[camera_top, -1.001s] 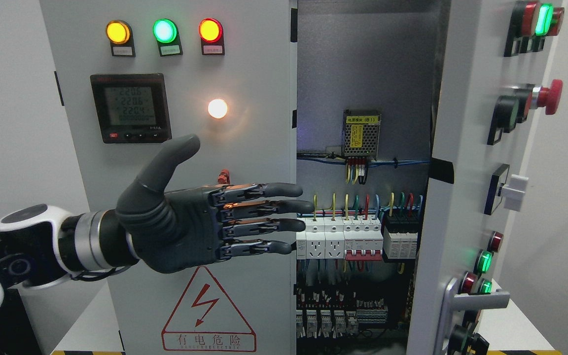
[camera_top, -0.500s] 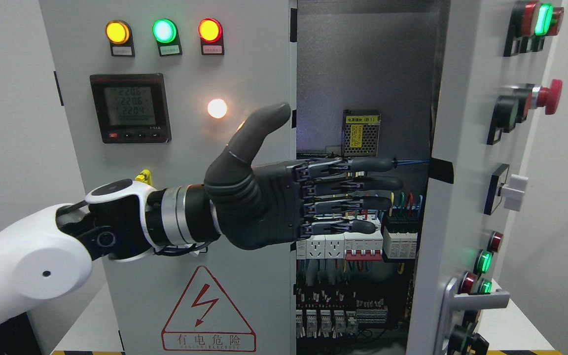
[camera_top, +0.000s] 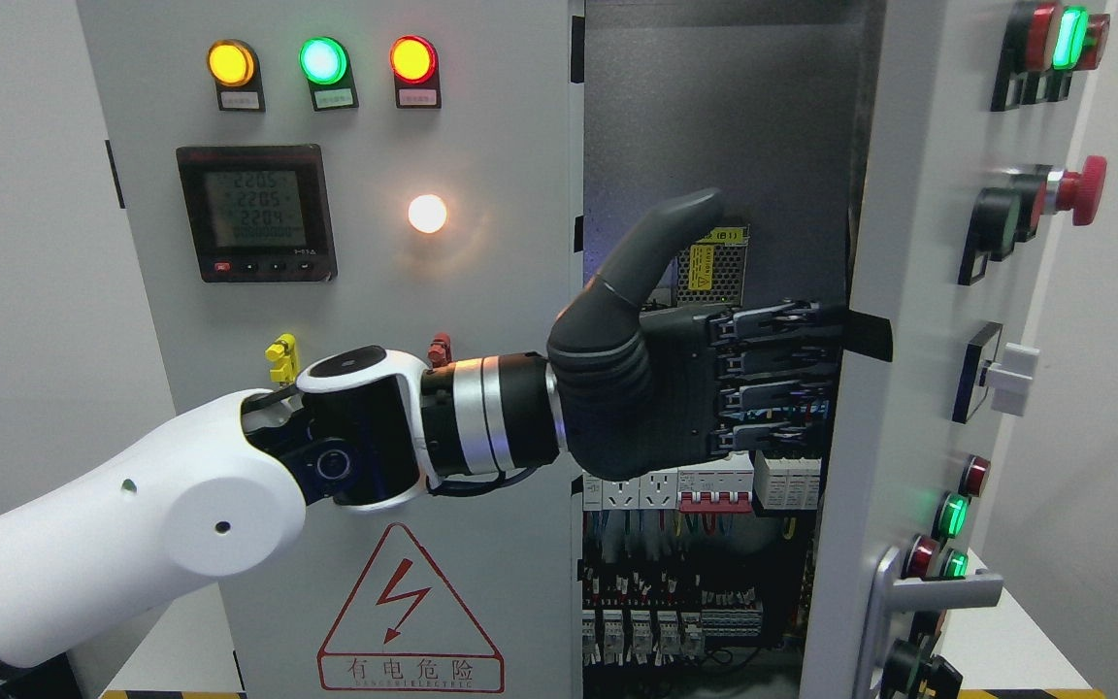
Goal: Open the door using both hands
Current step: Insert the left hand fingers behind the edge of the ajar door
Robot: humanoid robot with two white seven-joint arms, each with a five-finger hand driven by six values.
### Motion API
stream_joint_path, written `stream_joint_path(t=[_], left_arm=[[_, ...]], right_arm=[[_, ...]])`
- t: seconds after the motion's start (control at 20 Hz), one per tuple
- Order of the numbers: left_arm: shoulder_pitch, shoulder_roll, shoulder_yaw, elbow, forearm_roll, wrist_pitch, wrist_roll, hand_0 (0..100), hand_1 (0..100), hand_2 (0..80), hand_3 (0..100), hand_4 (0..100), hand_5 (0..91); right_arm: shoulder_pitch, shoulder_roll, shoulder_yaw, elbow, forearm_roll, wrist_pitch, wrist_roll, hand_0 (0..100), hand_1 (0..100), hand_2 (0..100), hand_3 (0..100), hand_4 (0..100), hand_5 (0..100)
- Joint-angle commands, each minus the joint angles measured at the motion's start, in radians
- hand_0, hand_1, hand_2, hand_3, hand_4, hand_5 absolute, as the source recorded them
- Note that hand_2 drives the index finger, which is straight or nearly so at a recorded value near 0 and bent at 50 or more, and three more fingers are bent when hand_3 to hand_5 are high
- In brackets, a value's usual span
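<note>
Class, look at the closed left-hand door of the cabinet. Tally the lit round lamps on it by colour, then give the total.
Yellow lamp: 1
Green lamp: 1
Red lamp: 1
White lamp: 1
Total: 4

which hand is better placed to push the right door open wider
Left. The left hand reaches across the gap, fingers extended, their tips hidden behind the inner edge of the partly open right door; whether they touch it cannot be told. The right hand is not in view.
</note>
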Motion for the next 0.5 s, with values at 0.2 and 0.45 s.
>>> stream_joint_path(t=[0.2, 0.45], left_arm=[[0.0, -0.177, 0.001, 0.03, -0.003, -0.005, 0.068, 0, 0, 0.0, 0, 3, 0.0], [-0.011, -0.229, -0.011, 0.03, -0.002, -0.005, 0.071, 0, 0, 0.0, 0, 3, 0.0]], right_arm=[[0.0, 0.001, 0.0, 0.0, 0.0, 0.001, -0.001, 11, 0, 0, 0, 0, 0], [0.0, 0.001, 0.0, 0.0, 0.0, 0.001, -0.001, 11, 0, 0, 0, 0, 0]])
